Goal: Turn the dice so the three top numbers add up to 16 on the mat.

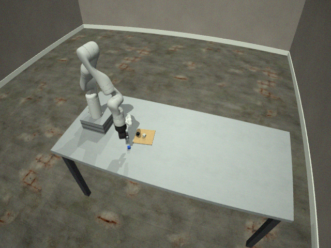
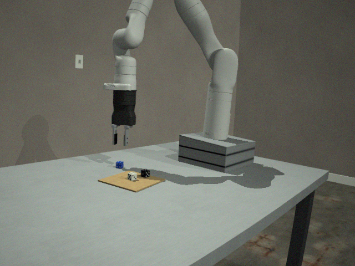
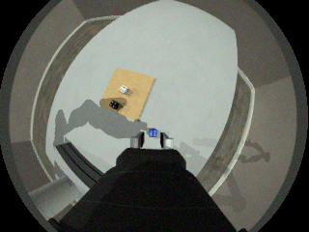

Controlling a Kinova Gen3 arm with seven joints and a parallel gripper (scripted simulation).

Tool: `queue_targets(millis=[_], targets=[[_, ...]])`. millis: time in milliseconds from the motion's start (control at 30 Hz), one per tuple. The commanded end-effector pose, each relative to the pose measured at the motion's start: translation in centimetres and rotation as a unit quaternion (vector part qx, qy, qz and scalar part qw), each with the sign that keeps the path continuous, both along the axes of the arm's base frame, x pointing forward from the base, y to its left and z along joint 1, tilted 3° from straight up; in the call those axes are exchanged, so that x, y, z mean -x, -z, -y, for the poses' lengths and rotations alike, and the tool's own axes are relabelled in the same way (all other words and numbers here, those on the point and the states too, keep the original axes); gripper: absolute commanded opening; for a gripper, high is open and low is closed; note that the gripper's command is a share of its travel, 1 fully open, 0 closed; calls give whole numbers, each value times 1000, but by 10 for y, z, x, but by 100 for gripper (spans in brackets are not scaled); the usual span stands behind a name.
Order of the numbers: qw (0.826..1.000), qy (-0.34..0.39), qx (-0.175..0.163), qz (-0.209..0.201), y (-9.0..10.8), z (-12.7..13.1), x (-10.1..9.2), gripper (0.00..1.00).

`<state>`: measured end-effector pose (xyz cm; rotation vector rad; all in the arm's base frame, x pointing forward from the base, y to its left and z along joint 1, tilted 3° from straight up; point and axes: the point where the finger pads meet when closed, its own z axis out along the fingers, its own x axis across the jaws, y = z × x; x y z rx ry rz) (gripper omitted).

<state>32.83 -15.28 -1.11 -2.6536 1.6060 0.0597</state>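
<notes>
The blue die lies on the table just off the mat. The white die lies near the middle of the tan mat, and the black die lies on it closer to the arm's base. The mat lies flat. The top numbers are too small to read surely. My gripper points down, part open and empty, well above the blue die, which shows between the fingers in the wrist view.
The arm's grey block base stands on the table, beyond the black die's side of the mat. The arm's shadow falls across the black die's side of the mat.
</notes>
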Motion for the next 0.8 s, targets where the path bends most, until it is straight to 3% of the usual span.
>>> queue_targets(millis=[0,767], targets=[[1000,0,0,1,0,0,0,70],[1000,-1,0,0,13,0,0,70]])
